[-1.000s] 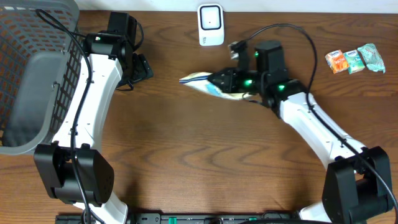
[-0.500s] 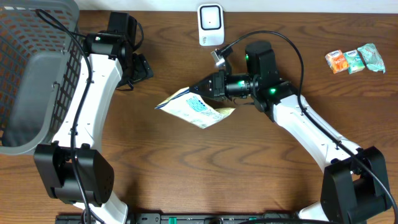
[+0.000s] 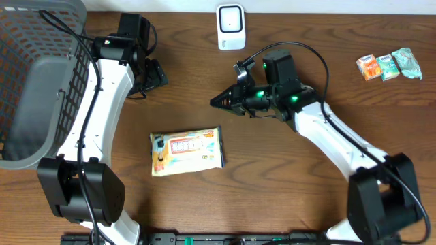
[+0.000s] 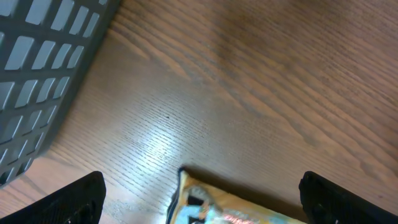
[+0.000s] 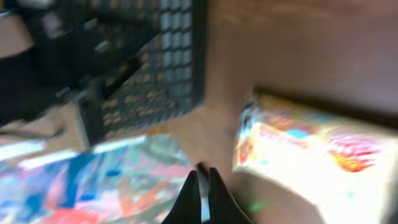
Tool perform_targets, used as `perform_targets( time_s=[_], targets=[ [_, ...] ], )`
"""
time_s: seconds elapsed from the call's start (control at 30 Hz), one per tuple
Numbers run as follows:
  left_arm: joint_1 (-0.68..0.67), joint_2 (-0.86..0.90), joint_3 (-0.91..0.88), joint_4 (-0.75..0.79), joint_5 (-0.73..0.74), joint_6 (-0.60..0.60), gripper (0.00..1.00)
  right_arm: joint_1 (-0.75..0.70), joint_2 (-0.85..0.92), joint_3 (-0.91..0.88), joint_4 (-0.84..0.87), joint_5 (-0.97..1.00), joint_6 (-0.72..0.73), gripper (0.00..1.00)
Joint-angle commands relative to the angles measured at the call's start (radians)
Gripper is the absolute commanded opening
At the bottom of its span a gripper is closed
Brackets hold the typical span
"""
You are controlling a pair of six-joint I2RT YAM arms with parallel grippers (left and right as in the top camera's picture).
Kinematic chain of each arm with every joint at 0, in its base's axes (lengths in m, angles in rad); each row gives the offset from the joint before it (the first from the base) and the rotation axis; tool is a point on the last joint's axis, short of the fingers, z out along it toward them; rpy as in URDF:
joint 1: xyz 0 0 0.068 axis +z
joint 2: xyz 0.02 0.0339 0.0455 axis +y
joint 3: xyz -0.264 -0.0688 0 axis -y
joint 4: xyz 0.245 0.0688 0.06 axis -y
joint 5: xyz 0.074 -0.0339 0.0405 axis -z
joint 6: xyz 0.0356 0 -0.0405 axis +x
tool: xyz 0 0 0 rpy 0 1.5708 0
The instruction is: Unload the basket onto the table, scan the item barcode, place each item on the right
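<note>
We see a brown wooden surface (image 3: 272, 190) with a grey basket (image 3: 20, 41) on its left and a white scanner (image 3: 231, 27) at the far edge. The packet (image 3: 187, 151) lies flat, printed face up, near the middle, touching neither claw. Our right claw (image 3: 216, 102) is closed on nothing, between packet and scanner. Our left claw (image 3: 155, 73) hangs wide open beside the basket. 3 small snacks (image 3: 388, 66) sit far right.

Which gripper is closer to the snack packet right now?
Right. Seen from overhead, the right gripper, shut and empty, is just past the snack packet at its top right corner; the open left gripper is farther, beside the basket.
</note>
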Motion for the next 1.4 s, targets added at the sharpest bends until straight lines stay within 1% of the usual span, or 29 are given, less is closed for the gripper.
perform_targets(
  time_s=[0.0, 0.03, 0.1, 0.13, 0.17, 0.27, 0.3, 0.4, 0.43, 0.5, 0.7, 0.73, 1.1, 1.23, 1.37],
  targets=[
    [0.003, -0.005, 0.003, -0.004, -0.012, 0.017, 0.98, -0.026, 0.084, 0.005, 0.069, 0.117, -0.13, 0.01],
    [0.003, -0.005, 0.003, -0.004, -0.012, 0.017, 0.98, -0.035, 0.1, 0.005, 0.104, 0.123, -0.169, 0.01],
    [0.003, -0.005, 0.003, -0.004, -0.012, 0.017, 0.98, -0.048, 0.105, 0.005, 0.117, 0.15, -0.235, 0.02],
    [0.003, -0.005, 0.003, -0.004, -0.012, 0.017, 0.98, -0.05, 0.104, 0.005, 0.117, 0.156, -0.271, 0.05],
    [0.003, -0.005, 0.003, -0.004, -0.012, 0.017, 0.98, -0.052, 0.093, 0.006, 0.111, 0.161, -0.353, 0.17],
    [0.003, -0.005, 0.003, -0.004, -0.012, 0.017, 0.98, -0.052, 0.06, 0.007, 0.045, 0.229, -0.442, 0.35],
    [0.003, -0.005, 0.003, -0.004, -0.012, 0.017, 0.98, -0.051, 0.044, 0.007, 0.01, 0.274, -0.467, 0.44],
    [0.003, -0.005, 0.003, -0.004, -0.012, 0.017, 0.98, -0.04, -0.002, 0.007, -0.103, 0.432, -0.538, 0.63],
    [0.003, -0.005, 0.003, -0.004, -0.012, 0.017, 0.98, -0.033, -0.018, 0.007, -0.15, 0.499, -0.563, 0.72],
    [0.003, -0.005, 0.003, -0.004, -0.012, 0.017, 0.98, -0.026, -0.027, 0.007, -0.187, 0.522, -0.586, 0.78],
    [0.003, -0.005, 0.003, -0.004, -0.012, 0.017, 0.98, -0.005, -0.027, 0.007, -0.22, 0.475, -0.587, 0.95],
    [0.003, -0.005, 0.003, -0.004, -0.012, 0.017, 0.98, -0.005, -0.027, 0.007, -0.22, 0.464, -0.579, 0.99],
    [0.003, -0.005, 0.003, -0.004, -0.012, 0.017, 0.98, -0.001, -0.026, 0.007, -0.246, 0.454, -0.58, 0.99],
    [0.003, -0.005, 0.003, -0.004, -0.012, 0.017, 0.98, 0.019, -0.026, 0.006, -0.291, 0.459, -0.58, 0.99],
    [0.003, -0.005, 0.003, -0.004, -0.012, 0.017, 0.98, 0.06, -0.026, 0.006, -0.302, 0.459, -0.58, 0.99]
  ],
)
